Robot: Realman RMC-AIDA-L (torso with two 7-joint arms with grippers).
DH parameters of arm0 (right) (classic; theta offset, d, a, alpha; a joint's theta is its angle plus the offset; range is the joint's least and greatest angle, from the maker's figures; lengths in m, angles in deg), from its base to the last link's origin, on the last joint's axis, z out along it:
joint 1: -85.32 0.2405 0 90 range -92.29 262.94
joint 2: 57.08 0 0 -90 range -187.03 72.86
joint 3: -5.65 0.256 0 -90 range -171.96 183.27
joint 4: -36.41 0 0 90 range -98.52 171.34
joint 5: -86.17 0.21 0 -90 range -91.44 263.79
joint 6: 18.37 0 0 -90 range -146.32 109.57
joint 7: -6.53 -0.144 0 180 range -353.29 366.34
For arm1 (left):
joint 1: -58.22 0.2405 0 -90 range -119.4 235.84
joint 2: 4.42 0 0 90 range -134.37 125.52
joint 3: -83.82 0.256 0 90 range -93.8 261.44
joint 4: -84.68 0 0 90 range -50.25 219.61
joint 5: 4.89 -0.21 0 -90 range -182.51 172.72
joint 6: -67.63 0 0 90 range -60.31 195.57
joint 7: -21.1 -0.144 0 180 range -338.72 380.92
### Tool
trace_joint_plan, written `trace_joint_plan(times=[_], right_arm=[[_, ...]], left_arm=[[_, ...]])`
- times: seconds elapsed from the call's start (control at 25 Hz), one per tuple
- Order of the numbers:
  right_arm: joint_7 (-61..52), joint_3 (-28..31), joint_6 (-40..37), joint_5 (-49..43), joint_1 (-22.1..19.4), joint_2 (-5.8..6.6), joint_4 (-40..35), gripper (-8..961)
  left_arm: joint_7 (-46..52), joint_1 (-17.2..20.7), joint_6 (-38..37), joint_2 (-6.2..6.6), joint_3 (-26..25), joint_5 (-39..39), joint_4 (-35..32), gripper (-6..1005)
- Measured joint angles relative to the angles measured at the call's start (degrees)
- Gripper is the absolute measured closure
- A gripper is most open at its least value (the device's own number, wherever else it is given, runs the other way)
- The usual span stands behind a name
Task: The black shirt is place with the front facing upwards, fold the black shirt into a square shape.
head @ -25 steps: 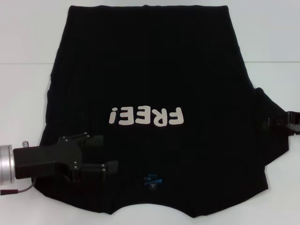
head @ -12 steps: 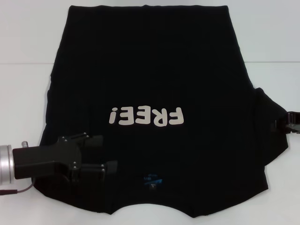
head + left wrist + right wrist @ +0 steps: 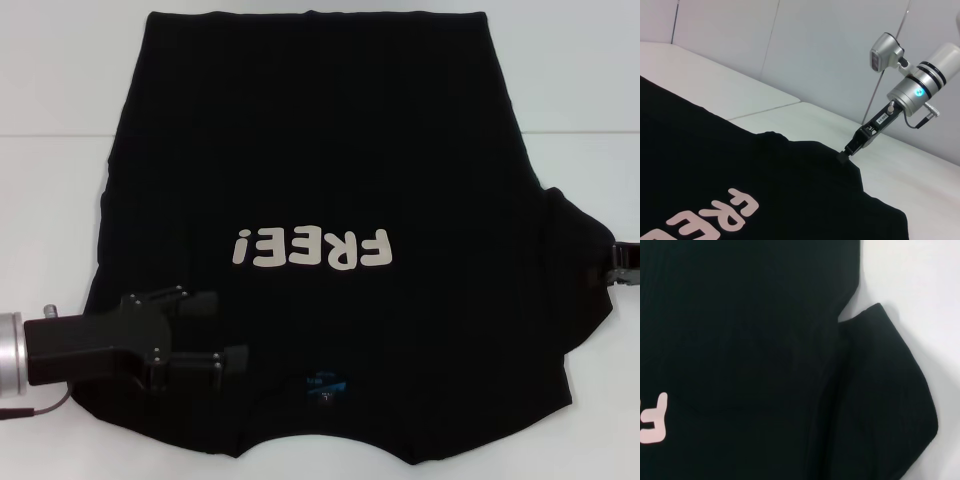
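Nearest the robot, the neck opening of the black shirt (image 3: 320, 200) lies at the near edge of the white bench (image 3: 50, 220), with a small blue label (image 3: 326, 385) just inside the collar; its print is too small to read. The left gripper (image 3: 220, 330) reaches in from the left over the near left shoulder of the shirt, its fingers (image 3: 205, 301) apart with nothing visible between them. The left sleeve looks already turned in over the body, since the shirt's left edge runs fairly straight there, though black on black makes that hard to confirm.

Across the chest, white lettering (image 3: 310, 248) reads "FREE!", upside down from the head view, so the front faces up.

At the right edge of the bench, the right gripper (image 3: 846, 152) meets the tip of the right sleeve (image 3: 580, 290), which is spread out sideways. In the left wrist view the fingers come to a narrow point at the cloth, and they seem pinched on the sleeve edge.

Farther off, the body of the shirt runs flat to the hem (image 3: 315, 14) at the far side, unfolded.

By my judgement the fold is at an early stage: the right sleeve has yet to come in, and the length has yet to be doubled over into a square.
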Motion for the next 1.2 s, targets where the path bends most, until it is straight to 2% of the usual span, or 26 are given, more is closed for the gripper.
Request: trace_joint_plan(times=[0.16,0.44,0.64,0.8,1.04,1.16,1.2], right_arm=[[0.11,-0.10,0.04,0.00,-0.37,0.01,-0.31,922],[0.43,2.16,-0.71,0.44,-2.33,1.14,-3.05,932],[0.74,4.91,-2.49,0.51,-3.77,1.44,-6.42,937],[1.48,5.16,-3.15,0.54,-3.38,1.48,-6.84,937],[3.19,4.70,-3.53,0.54,-0.26,0.53,-6.92,937],[4.56,4.44,-3.96,0.54,1.81,-0.17,-6.97,936],[5.18,3.69,-4.14,0.58,3.29,-0.83,-6.98,936]], left_arm=[[0.01,0.17,0.00,0.00,0.00,-0.01,0.00,37],[0.03,0.22,-0.11,0.09,0.00,-0.01,0.18,37],[0.10,0.27,-0.24,0.50,0.00,-0.01,1.21,37],[0.10,0.27,-0.26,0.72,0.00,-0.01,1.49,37],[0.09,0.26,-0.26,0.72,0.00,-0.01,1.50,38],[0.09,0.21,-0.26,0.71,0.00,-0.01,1.50,38],[0.09,0.19,-0.27,0.70,0.02,-0.01,1.50,38]])
